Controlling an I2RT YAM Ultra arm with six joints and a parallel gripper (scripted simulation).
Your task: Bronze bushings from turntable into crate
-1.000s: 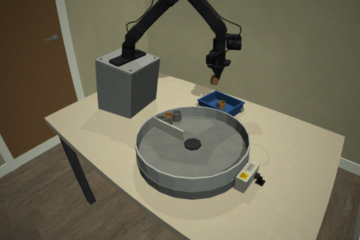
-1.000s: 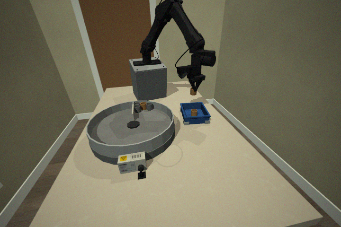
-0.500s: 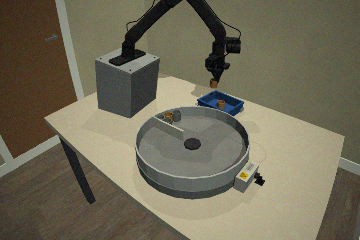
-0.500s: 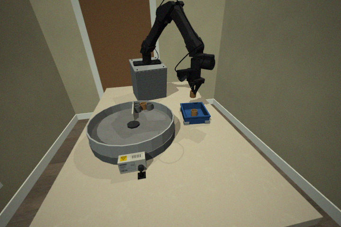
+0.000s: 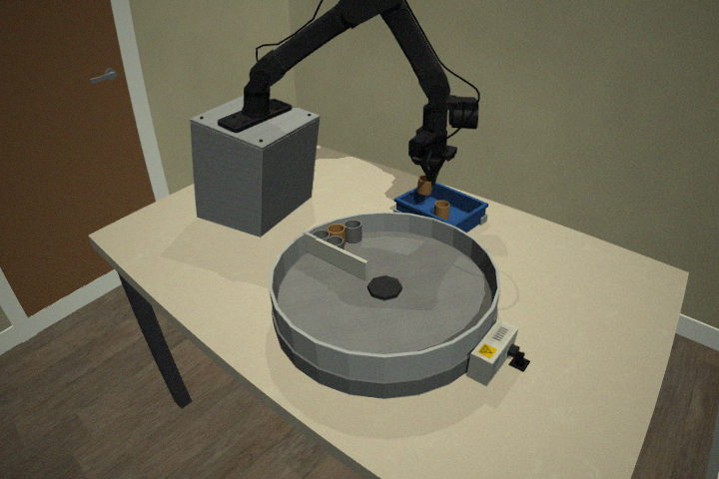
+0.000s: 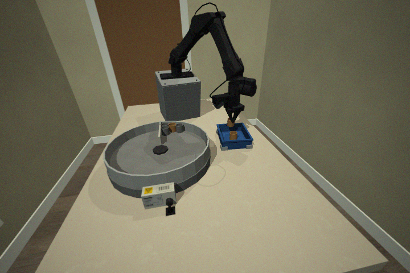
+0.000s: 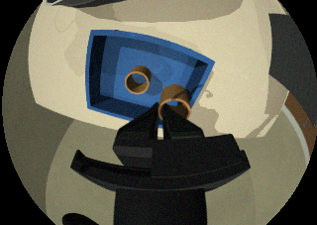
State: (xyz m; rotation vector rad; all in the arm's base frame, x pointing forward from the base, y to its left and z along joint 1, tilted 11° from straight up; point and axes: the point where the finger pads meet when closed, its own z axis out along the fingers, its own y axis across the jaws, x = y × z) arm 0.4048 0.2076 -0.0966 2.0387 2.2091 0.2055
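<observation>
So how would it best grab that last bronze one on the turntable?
By its wall, from straight above: the bronze bushing stands upright, bore open upward, with steel bushings crowded beside it, so one finger goes inside and one outside.

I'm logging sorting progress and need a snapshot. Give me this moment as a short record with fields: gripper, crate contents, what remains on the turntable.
gripper: gripper shut on a bronze bushing, gripping its wall, low over the crate's far end
crate: blue crate holds one upright bronze bushing
turntable: turntable holds one bronze bushing and three steel bushings clustered by the divider
remaining: one bronze bushing to move after this one
</observation>
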